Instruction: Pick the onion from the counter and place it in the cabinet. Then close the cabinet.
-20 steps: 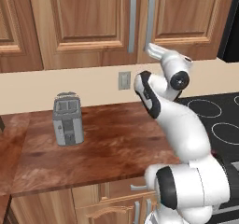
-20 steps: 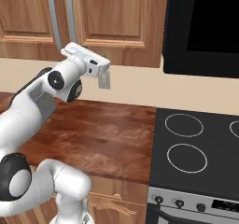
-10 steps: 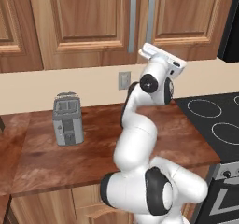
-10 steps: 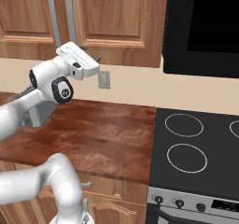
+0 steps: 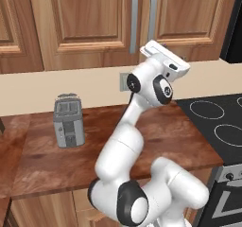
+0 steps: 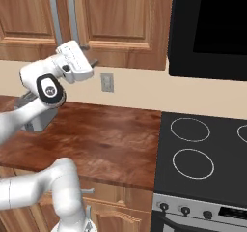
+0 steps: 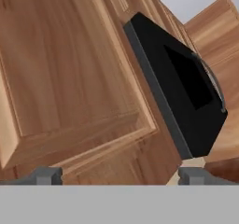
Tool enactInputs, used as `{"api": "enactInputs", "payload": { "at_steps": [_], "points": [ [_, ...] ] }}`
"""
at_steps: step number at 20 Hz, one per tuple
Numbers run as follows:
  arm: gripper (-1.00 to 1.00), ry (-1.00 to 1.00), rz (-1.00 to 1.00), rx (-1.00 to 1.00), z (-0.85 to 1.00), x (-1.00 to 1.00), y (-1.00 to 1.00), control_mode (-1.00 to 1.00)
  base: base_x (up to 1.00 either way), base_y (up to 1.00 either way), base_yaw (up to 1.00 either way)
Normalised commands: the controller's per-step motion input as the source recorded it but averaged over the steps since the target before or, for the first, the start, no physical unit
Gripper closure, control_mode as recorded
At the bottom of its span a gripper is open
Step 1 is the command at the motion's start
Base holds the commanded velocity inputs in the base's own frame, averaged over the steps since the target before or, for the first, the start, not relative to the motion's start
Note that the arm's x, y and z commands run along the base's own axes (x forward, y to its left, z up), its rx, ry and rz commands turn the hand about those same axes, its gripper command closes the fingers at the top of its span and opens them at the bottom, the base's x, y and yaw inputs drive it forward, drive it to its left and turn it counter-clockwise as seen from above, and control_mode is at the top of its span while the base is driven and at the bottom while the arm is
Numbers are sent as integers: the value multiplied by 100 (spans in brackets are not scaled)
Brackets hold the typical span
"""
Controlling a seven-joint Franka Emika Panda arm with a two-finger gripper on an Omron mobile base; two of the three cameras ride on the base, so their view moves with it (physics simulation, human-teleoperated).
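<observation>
Gripper [image 7: 120,175] nudged toward the cabinet [image 5: 90,22] handles, doors shut

Hand has drifted slightly left in the right base view since 0.5 s ago, and the lower arm links have swung round and now fold up in front of the base. The toaster [image 5: 69,120] sits at the same spot in the frame, so the cameras have not moved.

- Cabinet: wooden wall unit above the counter [image 5: 56,160], with two raised-panel doors. Both are closed, and the two long grey bar handles [image 5: 134,15] sit side by side at the centre seam.
- Counter: dark reddish-brown wood grain with a lighter front edge. The toaster stands on it towards the left in the left base view.
- Gripper: raised to the height of the cabinet's bottom rail, just below and right of the handles in the left base view. It is near the doors, but I cannot tell if it touches them.
- Onion: position cannot be told from these views.

View differences:
- Hand view: rolled hard. It gives the door panel up close and the black microwave [image 7: 182,92] slanting across. Grey fingertips [image 7: 46,175] sit far out at both bottom corners, so the claw is spread wide with nothing between.
- Left base view: has the toaster, both handles and the folded arm.
- Right base view: adds the wall outlet [image 6: 107,82] behind the hand, the stovetop [image 6: 202,149] rings and the microwave front on. The hand partly covers the lower handle ends.
</observation>
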Motion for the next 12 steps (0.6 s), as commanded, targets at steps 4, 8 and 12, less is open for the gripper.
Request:
{"api": "enactInputs", "payload": {
  "at_steps": [4,8,12],
  "points": [
    [-100,0,-17,11,93,-74,-1,-100,0,0,0],
    [-100,2,-13,14,41,-61,0,-100,0,0,0],
    [-100,5,-6,19,0,-68,0,-100,0,0,0]
  ]
}}
